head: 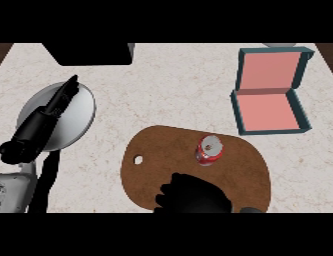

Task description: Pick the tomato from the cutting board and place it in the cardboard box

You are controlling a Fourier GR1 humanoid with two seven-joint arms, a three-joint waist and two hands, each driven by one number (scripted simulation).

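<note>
A small red soda can (210,149) with a pale top lies on the brown cutting board (235,175), toward its far side. My right hand (191,195) hangs over the board's near part, just short of the can, its fingers curled and holding nothing. The box (271,91) stands open at the right rear, teal outside and pink inside, with its lid tipped back. At the left, my left hand (51,110) rests with straight fingers over a grey plate (77,120).
A black block (89,52) sits at the counter's far left edge. A pale round object (278,45) peeks in at the far right edge, behind the box. Dark wood floor shows past the counter's left and right sides.
</note>
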